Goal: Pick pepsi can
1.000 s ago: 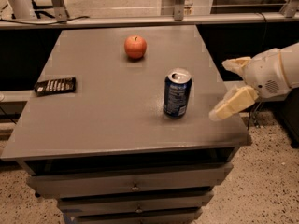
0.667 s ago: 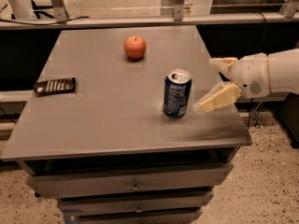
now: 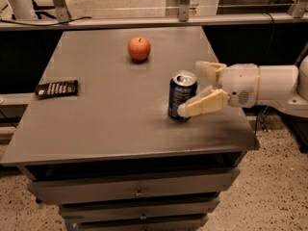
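Note:
The pepsi can [image 3: 180, 94], dark blue with a silver top, stands upright on the grey table [image 3: 115, 124], right of centre. My gripper [image 3: 191, 88] reaches in from the right at the can's height. It is open, with the near finger [image 3: 204, 105] in front of the can's lower right side and the far finger [image 3: 208, 69] just behind and right of the can's top. The can sits at the mouth of the fingers, not gripped.
An orange-red apple [image 3: 139, 48] sits at the back centre of the table. A flat black remote-like object [image 3: 57, 88] lies near the left edge. Drawers run below the table front. A rail and dark gap lie behind the table.
My gripper has moved left across the table's right side, from apart from the can to having its fingers on either side of the can. The can has not moved.

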`<state>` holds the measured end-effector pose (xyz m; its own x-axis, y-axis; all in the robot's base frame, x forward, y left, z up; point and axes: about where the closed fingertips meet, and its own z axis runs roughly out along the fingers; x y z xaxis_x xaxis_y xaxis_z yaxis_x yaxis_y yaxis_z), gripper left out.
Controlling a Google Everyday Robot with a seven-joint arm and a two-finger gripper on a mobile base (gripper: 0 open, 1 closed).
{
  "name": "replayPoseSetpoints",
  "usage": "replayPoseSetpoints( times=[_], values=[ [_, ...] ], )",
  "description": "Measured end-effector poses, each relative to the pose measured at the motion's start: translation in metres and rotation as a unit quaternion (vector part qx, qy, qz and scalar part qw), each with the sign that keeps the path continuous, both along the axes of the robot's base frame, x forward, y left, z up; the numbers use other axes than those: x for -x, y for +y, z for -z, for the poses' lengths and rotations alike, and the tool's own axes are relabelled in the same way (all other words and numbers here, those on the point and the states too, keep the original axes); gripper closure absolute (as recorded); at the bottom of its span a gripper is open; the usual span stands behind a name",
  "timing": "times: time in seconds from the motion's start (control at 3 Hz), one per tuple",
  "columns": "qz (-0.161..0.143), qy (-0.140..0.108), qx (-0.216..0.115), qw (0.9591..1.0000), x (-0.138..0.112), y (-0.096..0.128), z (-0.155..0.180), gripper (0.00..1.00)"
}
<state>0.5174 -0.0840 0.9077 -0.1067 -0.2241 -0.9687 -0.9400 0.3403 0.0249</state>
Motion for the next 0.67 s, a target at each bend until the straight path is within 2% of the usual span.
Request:
replayPoseSetpoints(
  times=[0.33,0.67],
  values=[
    [-0.011,0.004,-0.025,0.9996,0.008,0.02,0.007,0.0],
    [-0.013,0.009,-0.038,0.9991,0.01,0.033,0.012,0.17]
  ],
)
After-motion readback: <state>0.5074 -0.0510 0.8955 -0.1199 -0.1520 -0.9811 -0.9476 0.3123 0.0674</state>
